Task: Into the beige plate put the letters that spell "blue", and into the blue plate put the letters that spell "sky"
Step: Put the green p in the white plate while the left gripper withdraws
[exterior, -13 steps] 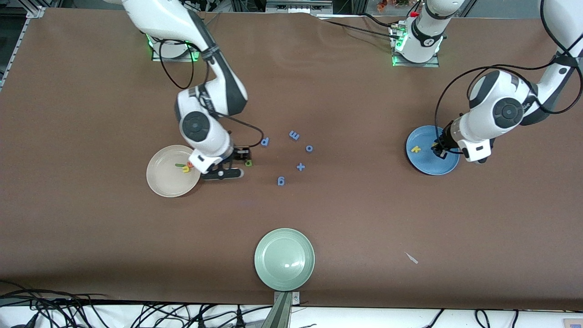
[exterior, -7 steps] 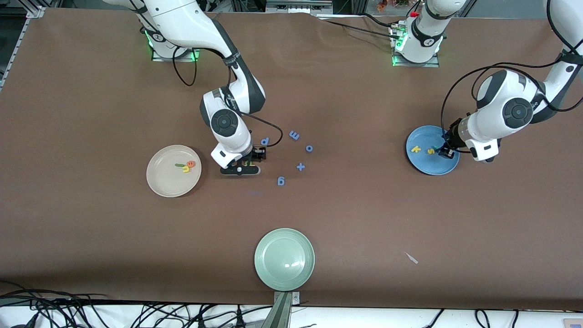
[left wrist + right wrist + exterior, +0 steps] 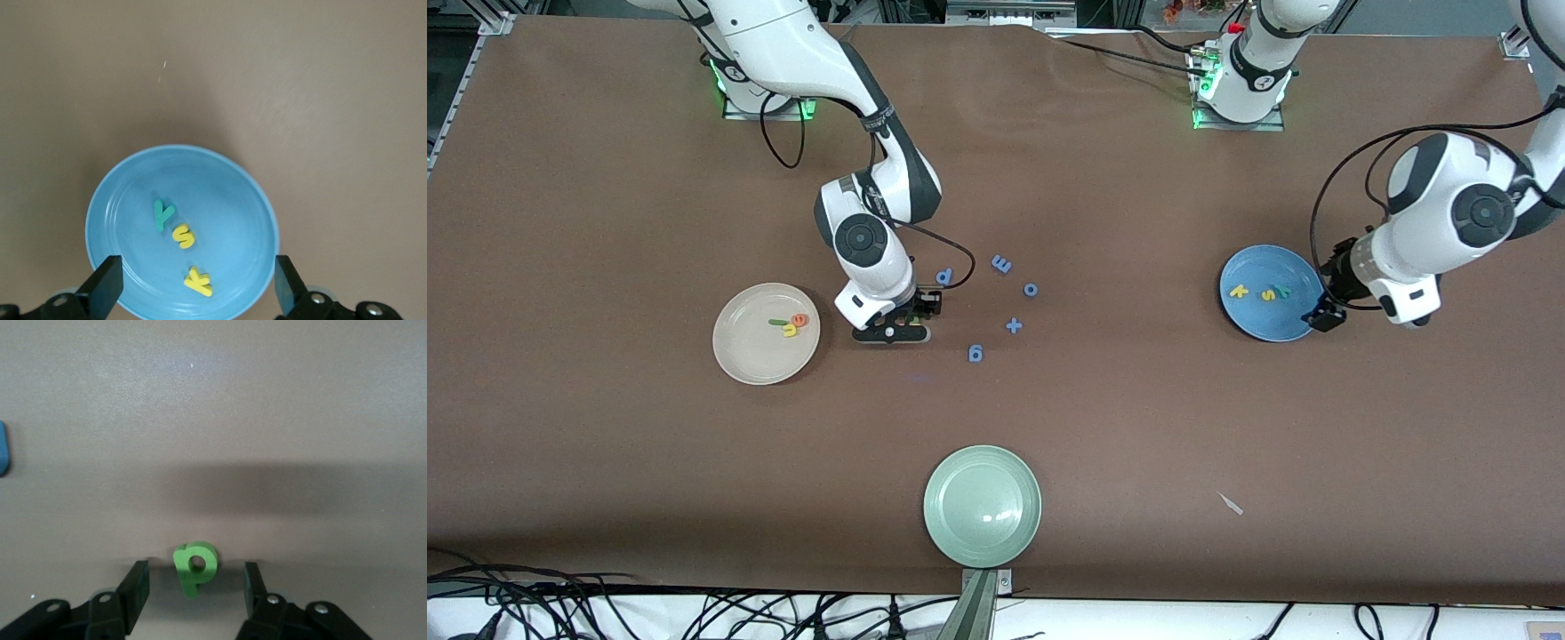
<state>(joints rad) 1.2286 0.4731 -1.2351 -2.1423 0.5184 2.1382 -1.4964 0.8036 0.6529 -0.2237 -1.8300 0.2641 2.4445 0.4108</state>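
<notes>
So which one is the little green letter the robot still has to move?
Find the right arm's tool, low over the brown table between the beige plate and the scattered blue letters. The green b lies flat on the table between its open fingers. It is the only green letter on the bare table; its neighbours are all blue.

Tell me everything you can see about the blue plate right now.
The round medium-blue plate has a shallow raised rim and a smooth, slightly glossy surface. It sits flat on the brown table toward the left arm's end. Three small foam letters lie in it in a row: a yellow k, a yellow s and a teal y. The left gripper hangs above its edge, jaws open, touching nothing.
</notes>
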